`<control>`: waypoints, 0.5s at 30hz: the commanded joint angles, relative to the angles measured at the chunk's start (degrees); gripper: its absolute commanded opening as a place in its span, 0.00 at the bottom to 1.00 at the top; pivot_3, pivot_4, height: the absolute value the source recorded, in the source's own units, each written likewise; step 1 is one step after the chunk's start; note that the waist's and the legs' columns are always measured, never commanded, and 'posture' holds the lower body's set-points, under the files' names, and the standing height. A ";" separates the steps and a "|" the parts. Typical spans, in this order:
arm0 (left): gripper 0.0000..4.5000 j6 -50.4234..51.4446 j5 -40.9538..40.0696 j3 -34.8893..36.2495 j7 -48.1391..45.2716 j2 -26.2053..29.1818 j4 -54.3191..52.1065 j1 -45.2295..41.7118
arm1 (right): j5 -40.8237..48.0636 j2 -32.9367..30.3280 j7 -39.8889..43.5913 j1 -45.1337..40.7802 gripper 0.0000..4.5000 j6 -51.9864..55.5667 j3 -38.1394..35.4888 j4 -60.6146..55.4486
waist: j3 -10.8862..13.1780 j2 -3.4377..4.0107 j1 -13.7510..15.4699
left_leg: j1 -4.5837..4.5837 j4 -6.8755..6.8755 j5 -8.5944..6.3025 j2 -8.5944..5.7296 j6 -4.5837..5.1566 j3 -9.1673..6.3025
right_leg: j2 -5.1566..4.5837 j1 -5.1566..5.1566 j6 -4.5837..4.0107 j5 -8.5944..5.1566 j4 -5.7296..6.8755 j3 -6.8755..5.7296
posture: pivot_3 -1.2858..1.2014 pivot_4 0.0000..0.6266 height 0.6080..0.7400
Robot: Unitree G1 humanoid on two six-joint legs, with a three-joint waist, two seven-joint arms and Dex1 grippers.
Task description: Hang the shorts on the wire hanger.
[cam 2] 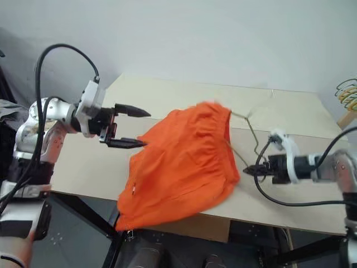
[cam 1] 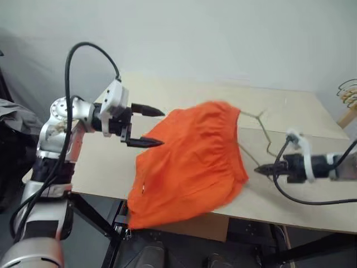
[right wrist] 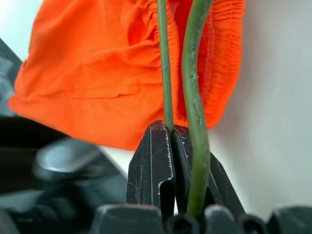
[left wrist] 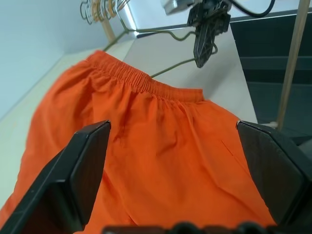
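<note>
A pale wooden bench (cam 1: 111,162) on black legs stands against a plain white wall (cam 1: 223,33); a bunch of yellow hangers (cam 2: 347,92) sits beyond the right pincer (cam 2: 246,170).

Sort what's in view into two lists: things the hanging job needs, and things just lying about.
Belongs to the job:
- the shorts, orange, draped on the table
- the wire hanger, running into the shorts
- right tool, shut on the wire hanger
- left tool, open beside the shorts

Just lying about:
- the bunch of yellow hangers at the table's far right edge
</note>
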 commanded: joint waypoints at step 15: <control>0.99 -41.32 22.93 -6.95 -2.79 -7.79 51.01 -33.34 | -18.78 -0.27 15.36 -30.58 0.00 -14.11 31.10 -2.94 | 0.01 0.01 -6.45 | -0.51 0.04 -0.19 -0.18 0.09 0.10 | -0.13 -0.51 0.03 0.34 0.07 0.14 | 0.53 0.00 1.00</control>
